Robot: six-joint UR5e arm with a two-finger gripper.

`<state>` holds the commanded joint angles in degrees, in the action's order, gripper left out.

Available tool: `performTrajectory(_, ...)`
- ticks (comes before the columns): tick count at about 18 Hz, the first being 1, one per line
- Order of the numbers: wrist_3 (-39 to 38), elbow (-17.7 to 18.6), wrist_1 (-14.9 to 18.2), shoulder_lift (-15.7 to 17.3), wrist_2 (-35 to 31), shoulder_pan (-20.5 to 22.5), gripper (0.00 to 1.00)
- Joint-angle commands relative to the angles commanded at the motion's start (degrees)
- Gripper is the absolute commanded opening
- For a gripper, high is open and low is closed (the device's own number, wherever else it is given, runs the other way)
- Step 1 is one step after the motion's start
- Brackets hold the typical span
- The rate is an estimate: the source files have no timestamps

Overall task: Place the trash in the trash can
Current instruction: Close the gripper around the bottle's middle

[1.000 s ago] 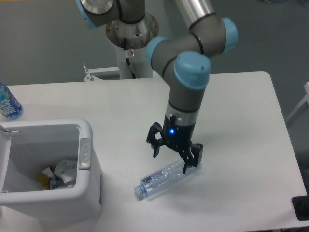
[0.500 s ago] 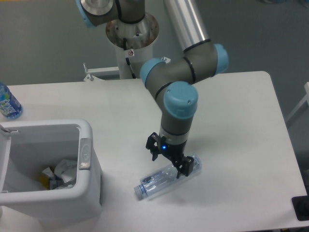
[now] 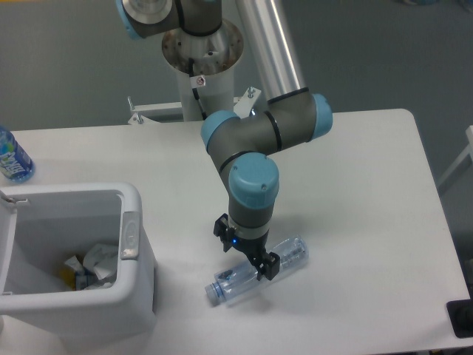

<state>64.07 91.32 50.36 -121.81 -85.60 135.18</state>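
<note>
Clear crushed plastic bottle lying on white table, gripper spread open above its middle, not yet clamped

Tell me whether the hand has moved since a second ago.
Yes. The hand has shifted left toward the trash can and lowered over the crushed bottle.
</note>
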Motion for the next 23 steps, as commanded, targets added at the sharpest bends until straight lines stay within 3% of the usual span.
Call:
performTrajectory(6,-0.1,-0.2,-1.1,-2.0,-1.2,-0.6,1.00)
performTrajectory(9,-0.1,0.0,-3.5,-3.1,-1.3,-0.9,1.00)
performTrajectory(23,-0.2,0.3,-3.8,-4.3,-2.2,-1.2,1.00)
